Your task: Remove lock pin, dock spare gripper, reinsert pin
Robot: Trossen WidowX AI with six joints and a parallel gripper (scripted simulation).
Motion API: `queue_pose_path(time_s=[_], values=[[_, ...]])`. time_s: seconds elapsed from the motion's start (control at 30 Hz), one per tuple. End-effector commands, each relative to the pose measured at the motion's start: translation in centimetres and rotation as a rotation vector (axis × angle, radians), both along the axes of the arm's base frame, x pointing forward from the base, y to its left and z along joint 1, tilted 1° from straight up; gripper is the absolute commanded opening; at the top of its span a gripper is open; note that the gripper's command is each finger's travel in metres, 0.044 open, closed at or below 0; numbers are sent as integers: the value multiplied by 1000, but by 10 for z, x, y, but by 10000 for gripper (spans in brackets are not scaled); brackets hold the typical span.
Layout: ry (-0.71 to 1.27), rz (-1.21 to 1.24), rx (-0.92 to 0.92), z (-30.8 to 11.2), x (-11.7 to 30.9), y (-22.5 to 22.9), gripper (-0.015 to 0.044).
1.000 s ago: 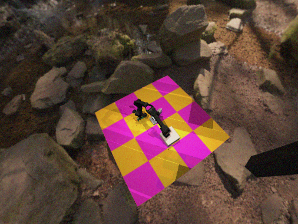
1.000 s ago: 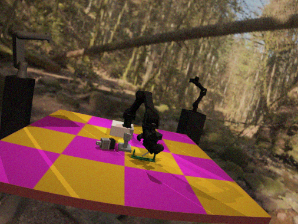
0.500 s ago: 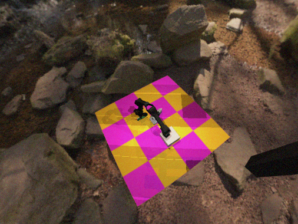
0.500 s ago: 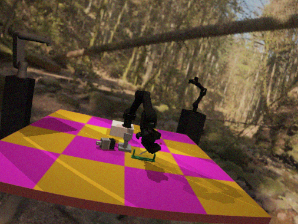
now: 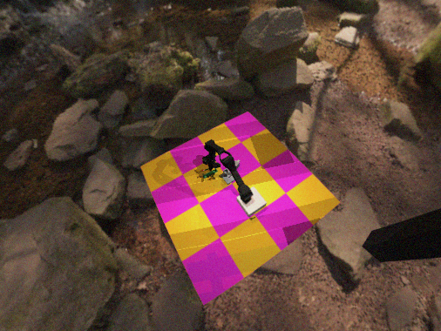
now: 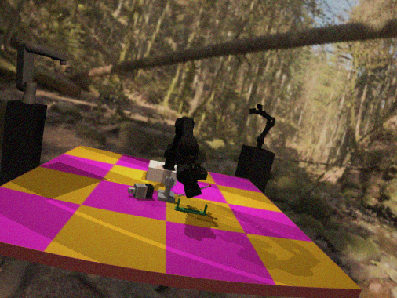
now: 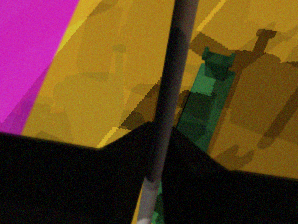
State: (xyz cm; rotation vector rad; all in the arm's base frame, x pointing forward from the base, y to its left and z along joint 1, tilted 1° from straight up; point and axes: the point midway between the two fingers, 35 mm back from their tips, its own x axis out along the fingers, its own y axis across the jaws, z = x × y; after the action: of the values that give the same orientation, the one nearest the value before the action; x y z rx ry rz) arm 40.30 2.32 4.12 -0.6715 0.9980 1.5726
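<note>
The end effector [image 6: 193,192] hangs above the green cradle [image 6: 191,210], near the grey mount [image 6: 167,194].

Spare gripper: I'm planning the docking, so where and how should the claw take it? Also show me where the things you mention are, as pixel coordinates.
I'd grip the spare gripper's [image 5: 236,164] [image 6: 140,191] grey, blocky middle from above. It lies lengthwise beside the mount [image 5: 227,177] [image 6: 166,194], its narrow stub and black end pointing opposite ways, both left free. The claw [image 5: 212,168] [image 6: 193,194] [image 7: 158,130] must first release the pin [image 6: 209,186] [image 7: 172,75].

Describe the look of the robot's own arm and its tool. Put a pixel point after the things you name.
The arm [image 5: 237,179] [image 6: 185,145] is black all over, built of slim, jointed links with chunkier, rounded housings at the joints. Its tool [image 6: 193,192] [image 7: 158,130] is black too; up close, its fingers look dark, broad and angular, with sloping edges. I can make out no cables or markings.
</note>
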Motion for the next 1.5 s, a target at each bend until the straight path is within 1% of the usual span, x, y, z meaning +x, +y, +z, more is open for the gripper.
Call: queue_pose_path(time_s=[0.0,0.27,1.47], values=[[10,-65,4,14,2,-8,0],[13,-67,4,12,2,-8,0],[7,-73,-7,-37,4,-8,0]])
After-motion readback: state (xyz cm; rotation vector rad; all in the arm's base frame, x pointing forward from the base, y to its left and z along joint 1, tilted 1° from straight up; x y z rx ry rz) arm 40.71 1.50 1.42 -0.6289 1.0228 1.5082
